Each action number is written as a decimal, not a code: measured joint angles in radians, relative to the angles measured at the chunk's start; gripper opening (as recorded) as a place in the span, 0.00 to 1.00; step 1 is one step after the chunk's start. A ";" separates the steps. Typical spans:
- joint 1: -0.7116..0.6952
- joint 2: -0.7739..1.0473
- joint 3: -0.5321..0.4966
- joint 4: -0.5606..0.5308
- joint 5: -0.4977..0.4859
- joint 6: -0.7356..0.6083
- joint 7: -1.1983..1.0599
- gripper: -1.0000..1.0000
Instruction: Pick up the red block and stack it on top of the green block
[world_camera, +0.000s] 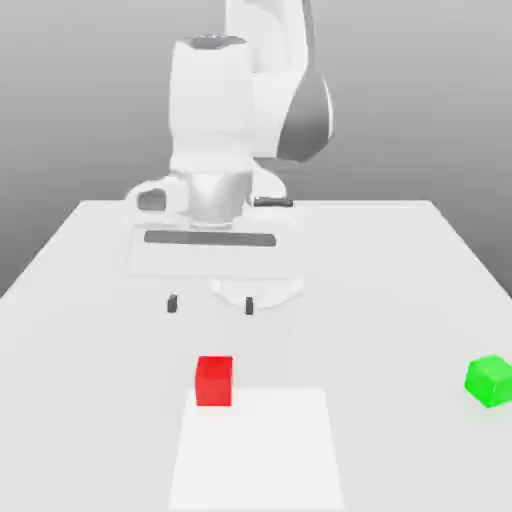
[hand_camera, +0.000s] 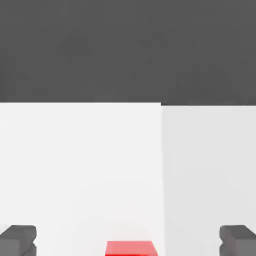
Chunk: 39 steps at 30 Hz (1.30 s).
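The red block (world_camera: 214, 381) is a small matte cube resting on the white table, nearer the camera than the arm in the exterior view. My gripper (world_camera: 210, 304) hangs above the table behind that block, its two dark fingertips spread wide with nothing between them. In the hand view the red block (hand_camera: 131, 248) peeks in at the frame's edge, between the two grey fingertips (hand_camera: 18, 239), and my gripper (hand_camera: 128, 240) stands open around empty space. The green block (world_camera: 490, 380) sits far off at the exterior view's right, near the table's edge.
The white table (world_camera: 400, 280) stretches wide around both cubes. A brighter white rectangular patch (world_camera: 258, 450) lies on it under the red block. The arm's bulky white body (world_camera: 230, 120) rises at the back of the table.
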<state>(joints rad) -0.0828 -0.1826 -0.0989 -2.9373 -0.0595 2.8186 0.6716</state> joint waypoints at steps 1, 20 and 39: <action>-0.001 0.085 -0.003 -0.010 0.018 0.064 -0.020 0.50; -0.070 0.150 0.061 -0.023 0.041 0.111 -0.044 0.00; 0.562 0.238 0.444 0.361 0.019 -0.194 0.293 0.00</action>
<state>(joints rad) 0.4789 0.0558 0.3453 -2.5762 -0.0401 2.6249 0.9650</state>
